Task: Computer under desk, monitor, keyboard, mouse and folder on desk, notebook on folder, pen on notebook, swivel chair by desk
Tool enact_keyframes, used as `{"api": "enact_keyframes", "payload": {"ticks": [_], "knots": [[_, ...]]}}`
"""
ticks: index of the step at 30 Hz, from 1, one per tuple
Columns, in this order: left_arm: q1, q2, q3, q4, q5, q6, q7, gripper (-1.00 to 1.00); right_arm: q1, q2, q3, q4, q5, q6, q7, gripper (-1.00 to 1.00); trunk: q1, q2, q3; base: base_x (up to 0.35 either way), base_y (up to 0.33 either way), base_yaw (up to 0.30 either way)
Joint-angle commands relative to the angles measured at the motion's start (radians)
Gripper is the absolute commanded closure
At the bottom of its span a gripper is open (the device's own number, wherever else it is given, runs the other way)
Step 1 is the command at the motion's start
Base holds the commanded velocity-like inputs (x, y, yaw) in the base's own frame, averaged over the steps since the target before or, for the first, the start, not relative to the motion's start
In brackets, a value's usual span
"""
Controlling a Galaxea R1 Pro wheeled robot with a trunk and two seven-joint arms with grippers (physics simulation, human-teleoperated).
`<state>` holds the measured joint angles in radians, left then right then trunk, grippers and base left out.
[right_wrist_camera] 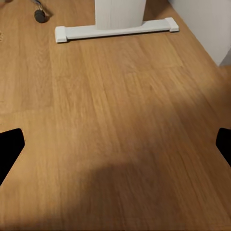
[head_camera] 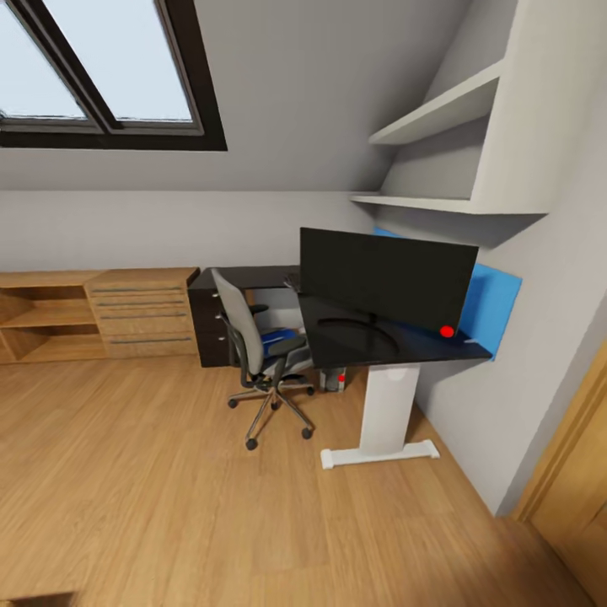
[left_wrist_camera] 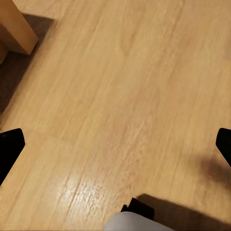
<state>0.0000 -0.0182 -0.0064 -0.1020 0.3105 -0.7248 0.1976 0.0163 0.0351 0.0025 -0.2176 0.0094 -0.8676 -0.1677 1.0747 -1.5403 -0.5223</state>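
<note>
My left end effector (left_wrist_camera: 115, 144) and right end effector (right_wrist_camera: 115, 144) both hang spread wide over the wood floor (head_camera: 169, 489), holding nothing. Ahead, the monitor (head_camera: 388, 280) stands on the desk (head_camera: 354, 341); the folder (head_camera: 276, 341) lies on the swivel chair (head_camera: 253, 346) beside it

The worktop (head_camera: 354, 341) is glossy black on a white leg (head_camera: 388, 405), and the monitor (head_camera: 388, 278) is black with a red dot at its lower corner, against a bright blue wall panel (head_camera: 493, 303). The swivel chair (head_camera: 244, 333) is grey with a dark base, with the blue folder (head_camera: 278, 341) on its seat. The floor (head_camera: 169, 489) is honey-coloured wood with plank grain, the dresser (head_camera: 139, 312) light wood, the walls pale grey.
</note>
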Motion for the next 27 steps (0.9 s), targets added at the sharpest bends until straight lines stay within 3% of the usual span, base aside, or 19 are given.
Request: {"api": "enact_keyframes", "payload": {"ticks": [1, 21, 27], "knots": [[0.000, 0.000, -0.001, -0.001, 0.001, -0.001, 0.003, -1.00, 0.001, 0.000, 0.001, -0.002, 0.001, -0.001, -0.004, -1.00, 0.004, -0.008, -0.004, 0.000, 0.295, 0.001], [0.000, 0.000, -0.002, -0.001, 0.002, 0.004, 0.003, -1.00, 0.001, 0.000, 0.002, -0.002, 0.001, -0.001, -0.004, -1.00, 0.081, -0.148, -0.067, 0.000, 0.316, 0.001], [0.000, 0.000, -0.002, -0.001, 0.002, 0.004, 0.003, -1.00, 0.001, 0.000, 0.002, -0.002, 0.001, -0.001, -0.004, -1.00, 0.104, -0.190, -0.085, 0.020, 0.265, 0.142]]}}
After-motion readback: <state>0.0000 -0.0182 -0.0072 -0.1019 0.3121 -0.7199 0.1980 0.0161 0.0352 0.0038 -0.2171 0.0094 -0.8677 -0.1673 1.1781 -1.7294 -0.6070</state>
